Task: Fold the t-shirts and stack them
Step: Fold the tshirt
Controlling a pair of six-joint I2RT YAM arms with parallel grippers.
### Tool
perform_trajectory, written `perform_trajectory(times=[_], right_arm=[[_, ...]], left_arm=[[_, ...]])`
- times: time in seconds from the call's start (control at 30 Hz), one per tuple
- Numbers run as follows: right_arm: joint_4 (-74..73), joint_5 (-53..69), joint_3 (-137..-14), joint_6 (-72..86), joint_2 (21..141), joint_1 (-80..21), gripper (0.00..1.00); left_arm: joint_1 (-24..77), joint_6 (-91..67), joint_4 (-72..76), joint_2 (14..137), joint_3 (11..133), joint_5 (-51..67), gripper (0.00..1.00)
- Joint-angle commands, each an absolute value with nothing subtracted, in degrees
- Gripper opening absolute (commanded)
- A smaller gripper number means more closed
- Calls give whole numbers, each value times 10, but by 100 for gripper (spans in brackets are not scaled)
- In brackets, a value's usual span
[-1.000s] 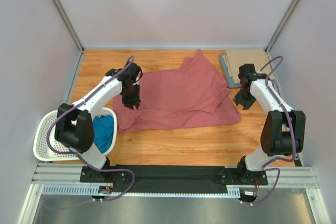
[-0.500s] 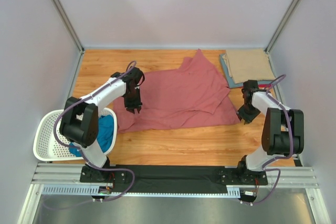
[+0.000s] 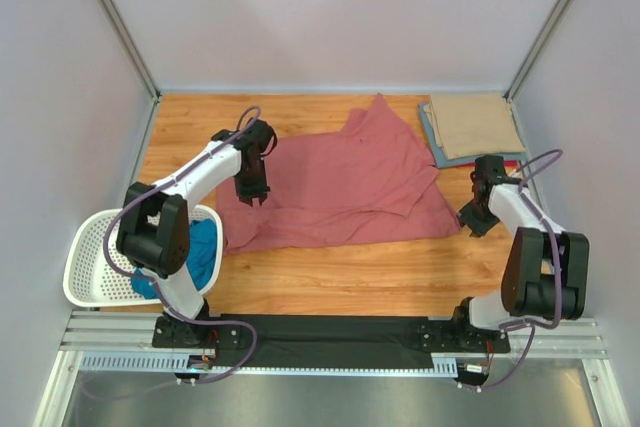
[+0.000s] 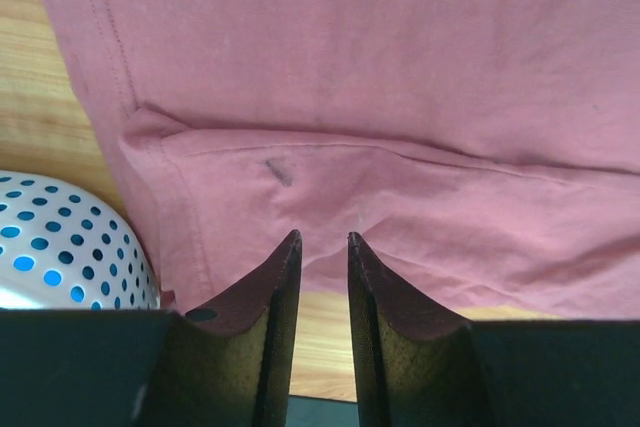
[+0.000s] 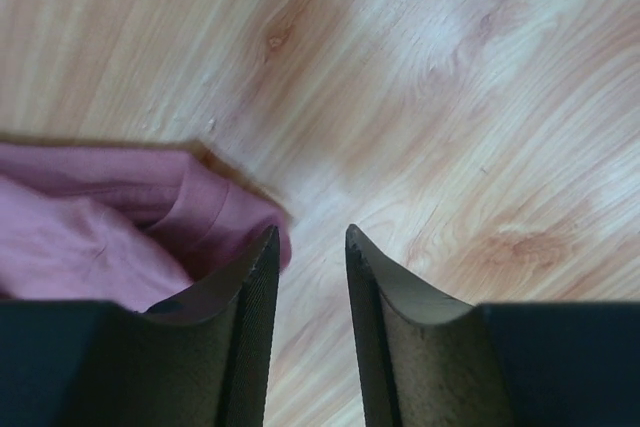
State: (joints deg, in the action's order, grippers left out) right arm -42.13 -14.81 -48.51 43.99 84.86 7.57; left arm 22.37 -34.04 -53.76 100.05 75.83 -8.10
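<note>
Rose-red t-shirt [image 3: 340,182] lies spread mid-table [image 3: 340,272], rumpled, with its near-left hem doubled over. The left gripper [image 4: 323,237] hangs over that hem, jaws a narrow slit apart and empty. The right gripper [image 5: 310,232], the same, sits off the shirt's near-right corner, mostly over bare wood. Risks: the right misses the cloth, the left pinches only one layer, so the fold goes skewed.

Dusty rose-red cloth t-shirt [image 3: 340,182]: soft matt knit, stitched hems, small dark smudge. Light wooden tabletop [image 3: 350,272]: smooth, faint sheen, grain and knots showing. White perforated plastic basket [image 3: 85,267]: glossy. Teal blue cloth shirt [image 3: 203,247]: matt. Tan folded cloth shirt [image 3: 475,125]: matt, flat. Left gripper [image 4: 322,239] fingers [image 4: 250,337]: dark, matt, dusty-looking. Silver metal rail [image 3: 120,332]: dull sheen.
</note>
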Motion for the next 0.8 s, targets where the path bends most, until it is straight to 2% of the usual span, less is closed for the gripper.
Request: perform_trajectory(times=[0.0,0.2,0.5,0.63,0.67,0.73,0.77], right_arm=[[-432,-114,-499,459,790,75,37],[-388,-60,-483,459,765,56,41],[-379,-88,-481,466,852,58,40],[-388,-124,-469,478,871,67,26],[-394,-130,-468,479,869,70,19],[-400,-145,-461,480,860,85,11],[-410,-161,-460,483,855,90,1]], left_arm=[[222,-326,-520,952,768,-69,33],[222,-324,-518,969,770,-66,33],[222,-309,-524,978,798,-54,34],[222,-301,-534,981,809,-62,34],[222,-298,-534,981,809,-67,34],[222,-297,-533,984,809,-74,35],[222,-298,-533,987,809,-80,34]])
